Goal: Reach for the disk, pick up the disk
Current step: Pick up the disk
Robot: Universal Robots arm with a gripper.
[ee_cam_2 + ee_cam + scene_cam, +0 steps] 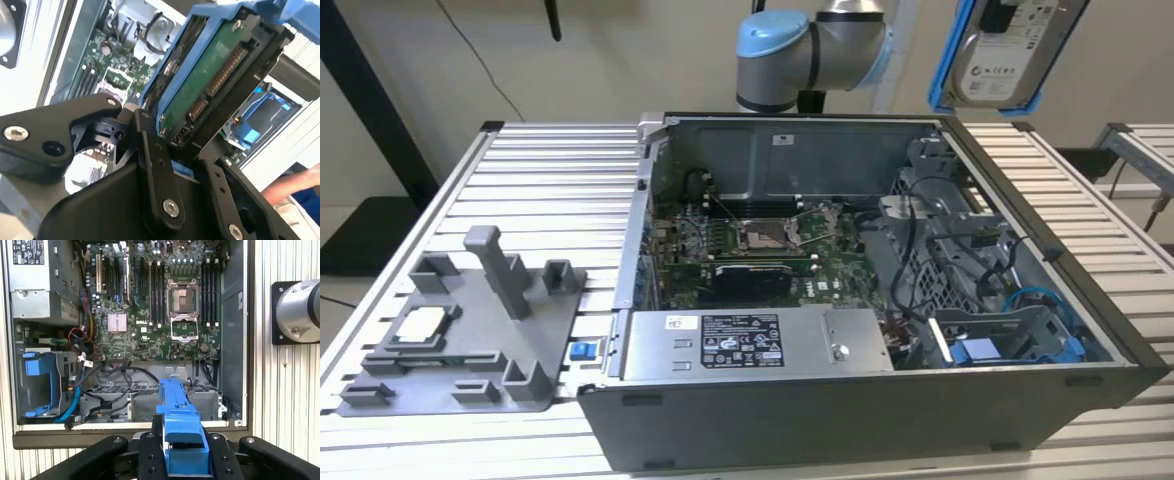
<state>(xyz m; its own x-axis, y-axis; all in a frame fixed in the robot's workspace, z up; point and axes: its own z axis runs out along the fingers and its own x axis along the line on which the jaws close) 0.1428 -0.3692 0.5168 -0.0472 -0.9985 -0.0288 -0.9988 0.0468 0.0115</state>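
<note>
Above my one open computer case (854, 440), one disk (1003, 50) held aloft, pinched upright between my single gripper's (186, 460) two black fingers (159, 170)

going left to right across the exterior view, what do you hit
grey plastic fixture → small blue piece beside the case → power supply box → blue drive cage in the open computer case. High at the exterior view's right, the disk hangs lifted above the case.
</note>
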